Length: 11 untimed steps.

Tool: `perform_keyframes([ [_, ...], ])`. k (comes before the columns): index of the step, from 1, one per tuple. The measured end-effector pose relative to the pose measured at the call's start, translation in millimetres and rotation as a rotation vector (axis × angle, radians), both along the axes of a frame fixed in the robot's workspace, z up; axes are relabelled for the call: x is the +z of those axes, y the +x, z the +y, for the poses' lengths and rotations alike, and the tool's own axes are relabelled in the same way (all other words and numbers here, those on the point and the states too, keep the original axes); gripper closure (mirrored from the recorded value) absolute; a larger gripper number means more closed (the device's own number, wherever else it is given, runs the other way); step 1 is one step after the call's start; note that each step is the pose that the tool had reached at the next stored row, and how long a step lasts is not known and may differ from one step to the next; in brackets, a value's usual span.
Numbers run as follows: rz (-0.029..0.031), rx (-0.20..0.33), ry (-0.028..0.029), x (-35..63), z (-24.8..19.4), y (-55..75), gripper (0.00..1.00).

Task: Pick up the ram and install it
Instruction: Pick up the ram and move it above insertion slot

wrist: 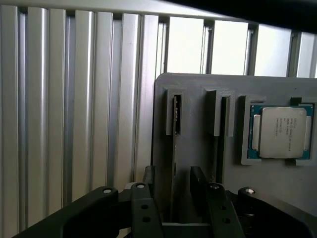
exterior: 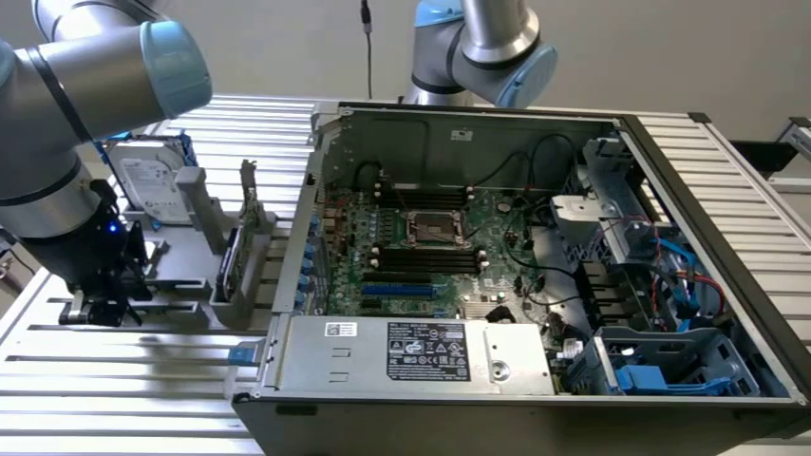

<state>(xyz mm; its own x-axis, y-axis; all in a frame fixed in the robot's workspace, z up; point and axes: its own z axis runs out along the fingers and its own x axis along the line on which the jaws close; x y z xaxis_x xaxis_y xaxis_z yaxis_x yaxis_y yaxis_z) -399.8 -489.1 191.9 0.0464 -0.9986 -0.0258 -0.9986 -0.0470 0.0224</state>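
So the pincer (exterior: 104, 310) is parked way over on the exterior view's left, dropped down onto the grey holder (exterior: 190, 242) that sits outside the case (exterior: 709, 180). From the wrist view the pincer (wrist: 173, 172) is released. Its two fingers (wrist: 150, 184) sit on either side of the ram (wrist: 176, 116) with a bit of daylight on each side, so nothing's clamped. The ram stands on edge in a slot of the holder (wrist: 198, 148), running right between the fingers and on past the tips. Next over from the pincer is a second slot (wrist: 224, 119) with a dark strip in it, can't tell what. Farther that way a CPU (wrist: 282, 130) lies flat in its recess. In the exterior view a hard drive (exterior: 150, 180) stands near the pincer, on its far side from the camera. The case with the motherboard (exterior: 419, 237) is well off toward the exterior view's right.
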Motion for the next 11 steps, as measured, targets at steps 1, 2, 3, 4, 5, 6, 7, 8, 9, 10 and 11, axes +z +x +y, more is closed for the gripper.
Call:
perform_keyframes([
  [1, 0.0007, -0.002, -0.0001, 0.1, 0.0, 0.0, 0.60],
  [2, 0.0017, -0.004, -0.0002, 0.1, -0.1, 0.0, 0.66],
  [3, 0.0029, -0.006, -0.0001, 0.1, -0.1, 0.0, 0.73],
  [4, 0.0037, -0.008, -0.0001, 0.0, -0.1, 0.1, 0.73],
  [5, 0.0039, -0.009, 0.0000, -0.1, -0.1, 0.2, 0.73],
  [6, 0.0040, -0.010, 0.0001, -0.1, -0.1, 0.3, 0.79],
  [7, 0.0042, -0.012, 0.0001, -0.1, -0.1, 0.4, 0.79],
  [8, 0.0044, -0.013, 0.0001, -0.1, -0.1, 0.7, 0.79],
  [9, 0.0044, -0.016, 0.0001, -0.1, 0.0, 0.9, 0.79],
  [10, 0.0045, -0.019, 0.0001, -0.1, -0.1, 1.1, 0.79],
  [11, 0.0046, -0.022, 0.0000, -0.1, 0.0, 1.3, 0.81],
])
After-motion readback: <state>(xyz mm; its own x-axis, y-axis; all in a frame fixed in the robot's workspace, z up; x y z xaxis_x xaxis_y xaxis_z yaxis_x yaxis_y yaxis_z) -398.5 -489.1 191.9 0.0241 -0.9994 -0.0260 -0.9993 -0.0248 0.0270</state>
